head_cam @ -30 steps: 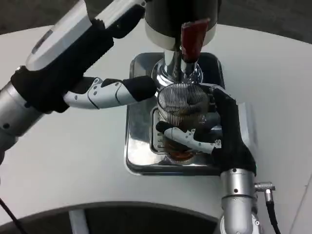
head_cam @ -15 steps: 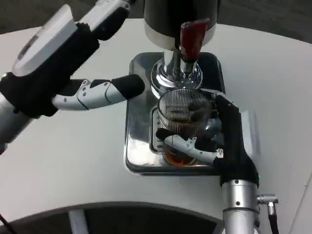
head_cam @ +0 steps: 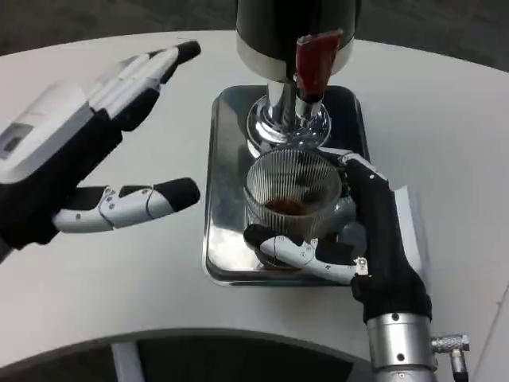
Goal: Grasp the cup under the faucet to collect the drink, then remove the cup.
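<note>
Since the earlier frames the left hand point(head_cam: 60, 171) is pulling back from the dispenser toward the left side of the desk point(head_cam: 119, 263), and now it's hovering well apart from the tray with its fingers point(head_cam: 131, 205) spread wide and holding nothing. Meanwhile the right hand point(head_cam: 362, 243) is still wrapping around the ribbed glass cup point(head_cam: 293, 195), and the cup is sitting a bit lower in the frame than before, drifting away from the faucet point(head_cam: 288, 119) toward the near edge of the metal drip tray point(head_cam: 227, 159). Fingers of that hand are clamping on the cup, with one curling across its front near the base and the rest running up its right side. Some brown drink point(head_cam: 286, 207) is pooling at the bottom of the cup. Up top, the red tap handle point(head_cam: 316, 60) is sticking out from the dark dispenser body point(head_cam: 266, 28), which is standing at the far end of the tray.
</note>
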Tool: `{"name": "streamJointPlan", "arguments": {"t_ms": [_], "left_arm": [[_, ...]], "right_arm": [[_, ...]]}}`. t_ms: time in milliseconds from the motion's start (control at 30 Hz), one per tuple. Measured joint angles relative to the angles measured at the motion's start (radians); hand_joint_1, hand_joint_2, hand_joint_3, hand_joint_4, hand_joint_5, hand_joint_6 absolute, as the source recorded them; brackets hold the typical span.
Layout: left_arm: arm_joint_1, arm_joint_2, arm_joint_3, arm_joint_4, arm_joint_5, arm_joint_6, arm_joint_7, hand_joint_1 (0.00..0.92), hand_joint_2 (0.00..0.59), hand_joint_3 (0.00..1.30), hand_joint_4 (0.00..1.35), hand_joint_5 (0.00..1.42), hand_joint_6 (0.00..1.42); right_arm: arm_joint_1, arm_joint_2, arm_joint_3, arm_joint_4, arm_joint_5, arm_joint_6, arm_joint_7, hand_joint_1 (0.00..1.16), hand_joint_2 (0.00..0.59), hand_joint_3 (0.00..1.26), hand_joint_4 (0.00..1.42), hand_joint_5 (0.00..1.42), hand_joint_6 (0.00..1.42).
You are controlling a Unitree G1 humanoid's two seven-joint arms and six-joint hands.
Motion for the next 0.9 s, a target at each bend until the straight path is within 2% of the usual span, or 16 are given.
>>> {"name": "streamJointPlan", "arguments": {"t_ms": [233, 433, 533, 667, 900], "left_arm": [[0.124, 0.013, 0.031, -0.070, 0.041, 0.054, 0.009, 0.000, 0.119, 0.00, 0.00, 0.00, 0.00], [0.242, 0.017, 0.045, -0.165, 0.128, 0.130, 0.014, 0.000, 0.092, 0.00, 0.00, 0.00, 0.00], [0.264, 0.023, 0.047, -0.212, 0.200, 0.158, 0.021, 0.000, 0.077, 0.00, 0.00, 0.00, 0.00], [0.266, 0.041, 0.044, -0.229, 0.237, 0.198, 0.021, 0.000, 0.063, 0.00, 0.00, 0.00, 0.00], [0.301, 0.036, 0.000, -0.328, 0.308, 0.229, 0.022, 0.000, 0.039, 0.00, 0.00, 0.00, 0.00]], "right_arm": [[0.026, 0.000, 0.007, -0.064, 0.005, 0.011, 0.031, 1.14, 0.097, 0.71, 0.95, 0.98, 1.37], [0.080, -0.005, 0.023, -0.171, 0.010, 0.031, 0.082, 1.14, 0.097, 0.71, 0.95, 0.98, 1.38], [0.095, -0.006, 0.025, -0.220, 0.024, 0.047, 0.111, 1.14, 0.097, 0.71, 0.96, 0.98, 1.38], [0.118, -0.007, 0.031, -0.283, 0.034, 0.064, 0.142, 1.14, 0.097, 0.71, 0.96, 0.98, 1.38], [0.134, -0.009, 0.037, -0.393, 0.054, 0.107, 0.205, 1.14, 0.097, 0.72, 0.96, 0.98, 1.38]]}}
